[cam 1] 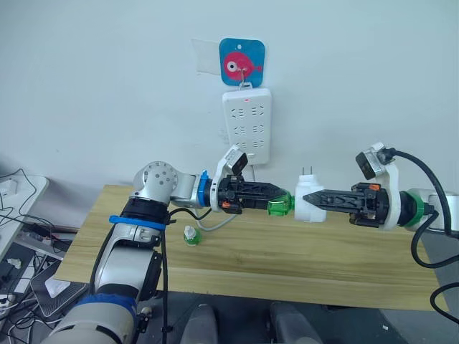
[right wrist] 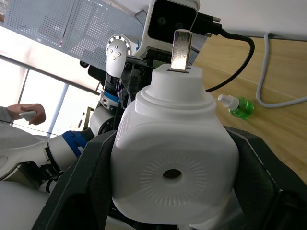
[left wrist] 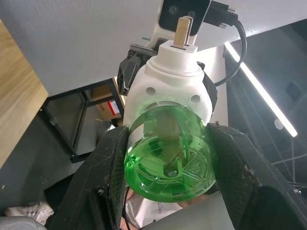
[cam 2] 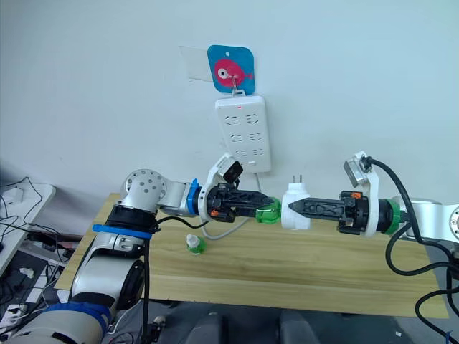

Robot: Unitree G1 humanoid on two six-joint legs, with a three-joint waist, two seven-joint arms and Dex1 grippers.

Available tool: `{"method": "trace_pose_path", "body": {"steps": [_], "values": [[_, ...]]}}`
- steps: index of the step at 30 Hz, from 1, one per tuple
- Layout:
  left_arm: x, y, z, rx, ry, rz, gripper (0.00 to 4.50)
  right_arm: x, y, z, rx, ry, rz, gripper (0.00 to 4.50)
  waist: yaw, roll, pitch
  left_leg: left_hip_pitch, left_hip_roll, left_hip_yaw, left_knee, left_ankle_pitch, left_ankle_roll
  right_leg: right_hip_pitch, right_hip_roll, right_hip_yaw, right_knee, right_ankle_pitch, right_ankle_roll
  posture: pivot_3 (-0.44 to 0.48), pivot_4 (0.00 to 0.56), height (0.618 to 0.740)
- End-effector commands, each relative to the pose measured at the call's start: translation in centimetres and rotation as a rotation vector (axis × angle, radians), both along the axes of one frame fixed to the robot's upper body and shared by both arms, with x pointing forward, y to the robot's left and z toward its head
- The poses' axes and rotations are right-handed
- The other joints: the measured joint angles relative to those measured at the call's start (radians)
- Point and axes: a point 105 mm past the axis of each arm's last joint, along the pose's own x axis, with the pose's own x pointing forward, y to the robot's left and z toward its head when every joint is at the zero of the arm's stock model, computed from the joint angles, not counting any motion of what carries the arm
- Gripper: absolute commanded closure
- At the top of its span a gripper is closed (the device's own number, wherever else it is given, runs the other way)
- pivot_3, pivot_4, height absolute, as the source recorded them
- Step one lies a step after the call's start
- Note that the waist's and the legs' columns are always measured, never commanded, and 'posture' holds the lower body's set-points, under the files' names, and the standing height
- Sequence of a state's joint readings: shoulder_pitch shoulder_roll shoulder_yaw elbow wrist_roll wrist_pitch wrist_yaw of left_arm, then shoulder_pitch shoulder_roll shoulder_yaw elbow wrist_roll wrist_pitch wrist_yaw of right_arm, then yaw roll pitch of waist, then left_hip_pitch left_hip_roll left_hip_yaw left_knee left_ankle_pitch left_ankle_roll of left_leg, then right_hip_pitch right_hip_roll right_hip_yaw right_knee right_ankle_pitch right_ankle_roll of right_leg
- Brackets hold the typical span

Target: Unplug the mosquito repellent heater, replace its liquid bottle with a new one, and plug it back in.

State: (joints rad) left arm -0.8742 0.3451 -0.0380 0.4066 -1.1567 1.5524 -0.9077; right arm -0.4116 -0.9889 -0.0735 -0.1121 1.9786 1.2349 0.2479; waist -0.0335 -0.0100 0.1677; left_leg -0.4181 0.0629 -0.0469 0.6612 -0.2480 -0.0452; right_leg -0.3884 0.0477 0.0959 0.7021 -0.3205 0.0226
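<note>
Above the wooden bench (cam 1: 287,261), the two arms meet in the air, a little in front of the wall. The right pincer (cam 1: 323,200) is closed on the mosquito repellent heater (cam 1: 310,199), its black fingers pressing on the two sides of the white body. The heater is held with its two metal plug pins (cam 1: 308,171) pointing up, so it is out of the socket. In the right wrist view, the round hole (right wrist: 171,174) of the heater faces the camera.

The left pincer (cam 1: 281,204) grips a green liquid bottle (cam 1: 280,206) between its fingers. The bottle touches the side of the heater and, in the left wrist view, its clear green base (left wrist: 169,165) is near the camera and the white heater body (left wrist: 170,91) sits just behind it. I cannot tell how deep the bottle sits in the heater.

On the bench, near the left arm, a second small green bottle (cam 1: 191,234) with a white cap stands alone, well apart from the heater. A white power strip (cam 1: 247,125) hangs on the wall behind, under a blue card with a pink fish (cam 1: 242,66). Its grey cable (cam 1: 215,223) comes down to the bench behind the left pincer. In the right wrist view, a person's hand (right wrist: 28,113) shows far in the background.
</note>
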Motion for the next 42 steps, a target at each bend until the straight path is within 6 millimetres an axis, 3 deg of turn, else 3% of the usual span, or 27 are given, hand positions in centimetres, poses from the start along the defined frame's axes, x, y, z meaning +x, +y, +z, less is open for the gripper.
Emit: {"method": "trace_pose_path", "body": {"steps": [1, 7, 11, 14, 16, 20, 25, 32, 37, 42], "values": [[0.5, 0.7, 1.6, -0.063, -0.074, 0.049, 1.94, 0.6, -0.6, 0.0, -0.022, -0.003, -0.045, 1.53, 0.000, 0.000, 0.000, 0.000, 0.000, 0.000, 0.000, 0.000, 0.000, 0.000, 0.000, 0.000, 0.000, 0.000, 0.000, -0.007, 0.164, 0.740], [0.7, 0.9, 1.7, -0.068, -0.076, 0.062, 0.08, 0.8, -0.7, 0.3, 0.009, -0.004, -0.054, 1.53, 0.001, 0.000, 0.000, 0.000, 0.000, 0.000, 0.000, 0.000, 0.000, 0.000, 0.000, 0.000, 0.000, 0.000, 0.000, -0.007, 0.164, 0.740], [1.1, 1.5, 1.4, -0.039, -0.099, 0.102, 0.03, 1.0, -1.0, 0.4, 0.027, -0.003, -0.060, 1.53, 0.001, 0.000, 0.000, 0.000, 0.000, 0.001, 0.000, 0.000, 0.000, 0.000, 0.000, 0.000, -0.001, 0.000, 0.000, 0.001, 0.163, 0.740], [1.8, 2.5, 1.1, 0.012, -0.216, 0.168, 0.03, 1.1, -1.5, 0.6, 0.045, 0.001, -0.074, 1.53, 0.000, 0.000, 0.001, 0.000, 0.000, 0.001, 0.000, 0.000, 0.000, 0.000, 0.000, 0.000, -0.001, 0.000, 0.000, 0.001, 0.163, 0.740], [1.5, 3.1, 1.0, 0.046, -0.427, 0.175, 0.03, 1.1, -1.9, 0.6, 0.060, 0.010, -0.083, 1.53, -0.002, 0.001, 0.001, 0.000, 0.000, 0.001, -0.001, 0.000, 0.000, 0.000, 0.000, 0.001, -0.001, 0.001, -0.002, 0.005, 0.165, 0.740], [-0.3, 3.3, 0.5, 0.057, -1.033, 0.036, 0.03, 1.5, -2.7, 0.6, 0.090, 0.026, -0.111, 1.53, 0.006, 0.002, 0.003, 0.000, 0.001, 0.003, -0.003, 0.002, -0.004, 0.000, -0.001, 0.001, -0.004, 0.001, -0.002, 0.013, 0.163, 0.740], [0.2, 2.3, 0.5, -0.011, -1.376, 0.109, 0.03, 1.6, -2.7, 0.8, 0.115, 0.028, -0.106, 1.53, 0.021, 0.002, 0.003, -0.001, -0.001, 0.006, -0.002, 0.000, -0.001, 0.001, -0.004, 0.002, -0.005, 0.001, -0.002, 0.025, 0.160, 0.740], [0.9, 0.9, 1.1, -0.160, -2.099, 0.273, 0.03, 1.7, -2.2, 1.2, 0.145, 0.020, -0.075, 1.53, 0.031, 0.002, 0.003, 0.000, -0.001, 0.007, -0.002, 0.000, 0.000, 0.001, -0.004, 0.003, -0.005, 0.001, -0.002, 0.029, 0.159, 0.740], [0.6, 0.1, 1.4, -0.275, -2.310, 0.321, 0.03, 1.4, -1.6, 1.5, 0.159, 0.010, -0.039, 1.53, 0.032, 0.002, 0.003, -0.001, -0.001, 0.007, -0.001, 0.000, 0.000, 0.001, -0.004, 0.003, -0.005, 0.002, -0.002, 0.029, 0.159, 0.740], [0.5, -0.6, 1.0, -0.318, -2.370, 0.331, 0.03, 1.3, -1.1, 1.6, 0.164, 0.003, -0.018, 1.53, 0.031, 0.002, 0.003, -0.001, -0.001, 0.007, -0.001, 0.000, 0.000, 0.001, -0.004, 0.003, -0.005, 0.002, -0.002, 0.029, 0.159, 0.740]]}}
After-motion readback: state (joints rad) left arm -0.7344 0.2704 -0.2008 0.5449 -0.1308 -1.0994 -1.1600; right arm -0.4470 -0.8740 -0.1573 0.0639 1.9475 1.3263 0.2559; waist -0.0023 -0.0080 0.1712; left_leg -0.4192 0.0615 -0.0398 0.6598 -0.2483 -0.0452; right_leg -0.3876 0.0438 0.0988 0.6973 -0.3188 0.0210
